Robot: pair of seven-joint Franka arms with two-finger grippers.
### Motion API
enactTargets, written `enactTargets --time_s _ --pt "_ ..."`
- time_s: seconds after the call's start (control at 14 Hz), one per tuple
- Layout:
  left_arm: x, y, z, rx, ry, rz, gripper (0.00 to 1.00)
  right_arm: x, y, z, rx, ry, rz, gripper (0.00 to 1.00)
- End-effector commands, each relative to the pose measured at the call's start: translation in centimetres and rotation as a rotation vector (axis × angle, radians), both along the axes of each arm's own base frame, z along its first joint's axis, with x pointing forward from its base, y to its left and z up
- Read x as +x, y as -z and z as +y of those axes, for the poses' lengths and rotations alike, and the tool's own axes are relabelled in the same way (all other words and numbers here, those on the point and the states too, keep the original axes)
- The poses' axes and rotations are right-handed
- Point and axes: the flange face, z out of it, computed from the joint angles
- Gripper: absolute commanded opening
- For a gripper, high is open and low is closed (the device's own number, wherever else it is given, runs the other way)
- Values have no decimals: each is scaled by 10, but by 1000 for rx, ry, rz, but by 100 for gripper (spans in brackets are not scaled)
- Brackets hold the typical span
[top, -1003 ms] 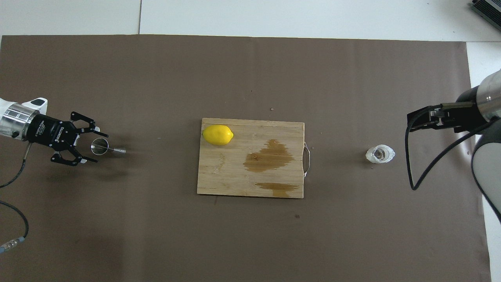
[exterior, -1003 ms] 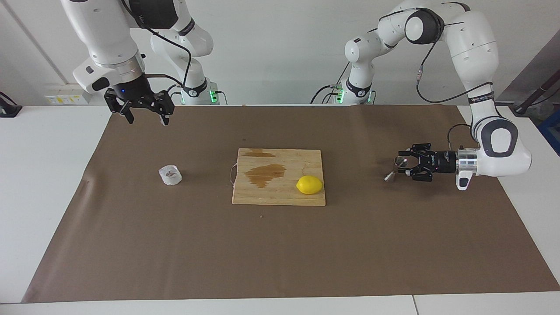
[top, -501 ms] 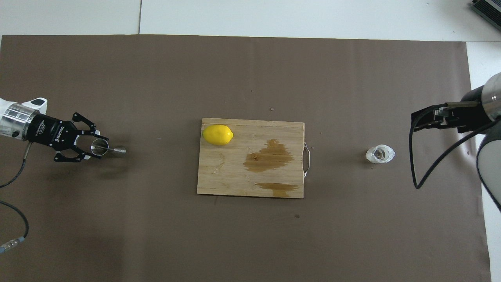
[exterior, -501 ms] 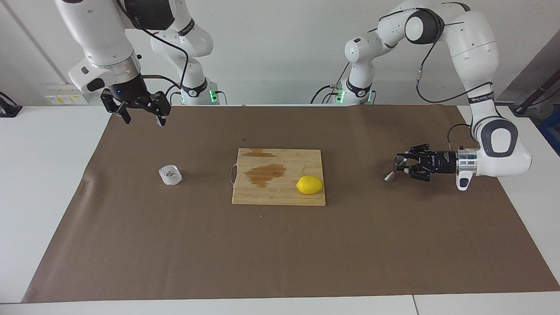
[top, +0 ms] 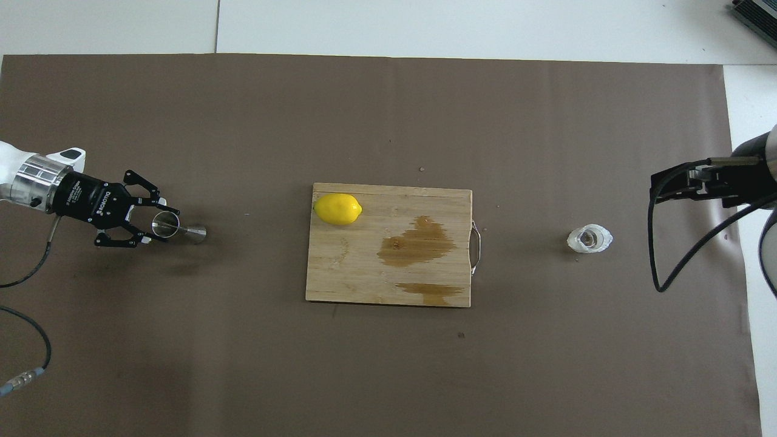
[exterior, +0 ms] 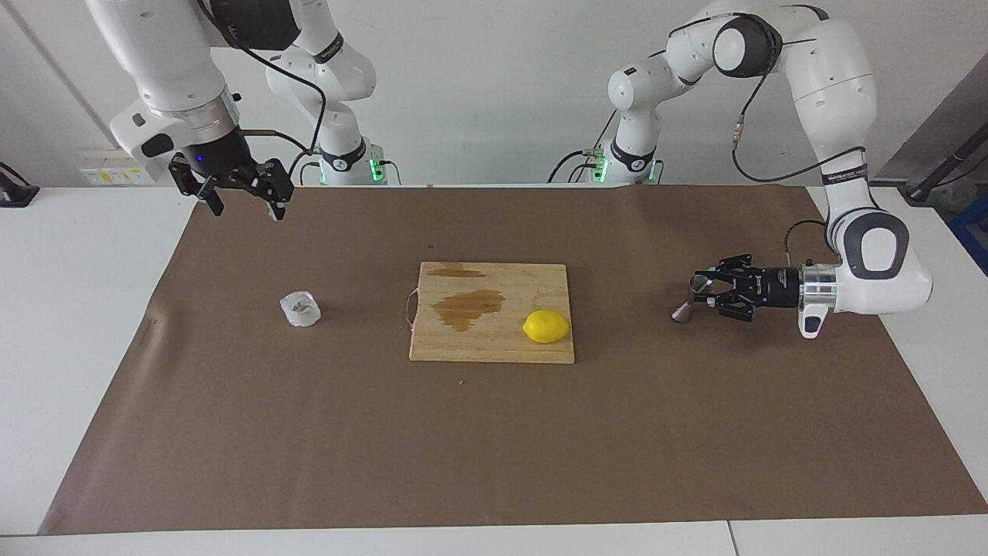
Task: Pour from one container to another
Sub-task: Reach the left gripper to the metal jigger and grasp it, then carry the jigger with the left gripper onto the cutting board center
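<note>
Jigger (exterior: 689, 299) is sitting clenched in the left gripper (exterior: 704, 293), at three o'clock from the cutting board (exterior: 492, 312), for receiving; right gripper (exterior: 243, 202) is hanging released over the paper, awaiting the crinkled cup (exterior: 300, 308) at nine o'clock.

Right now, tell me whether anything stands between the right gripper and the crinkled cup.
Nothing visible does. The right gripper hangs open above the brown mat, and the crinkled cup stands alone on bare mat toward that arm's end. The cutting board with the lemon lies mid-table, aside from that path.
</note>
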Motion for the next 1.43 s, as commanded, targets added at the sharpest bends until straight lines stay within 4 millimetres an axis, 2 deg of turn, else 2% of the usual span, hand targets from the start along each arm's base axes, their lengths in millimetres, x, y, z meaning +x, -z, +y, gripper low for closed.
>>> enactTargets --time_s 0.0,0.14,0.29,0.57,0.79,1.0,1.15,1.36 --pt "0 -22 -27 -60 20 21 0 -8 -3 -2 18 -16 -5 100" --pt "2 -46 -61 -84 33 30 0 -9 -1 -2 18 -18 1 100" --pt "4 -70 -111 -88 52 26 0 -10 -1 0 18 -21 2 100" --pt "-1 -88 -195 -120 -34 48 0 -11 0 2 18 -25 5 100" --pt "-14 -81 -261 -74 -119 34 0 -12 1 2 17 -24 7 100" --pt "-36 -71 -326 -74 -239 61 0 -12 0 1 17 -24 5 100" --pt "-52 -57 -360 -65 -314 64 0 -13 2 2 17 -25 10 100" --pt "-79 -39 -398 -62 -437 53 0 -14 3 1 17 -24 12 100"
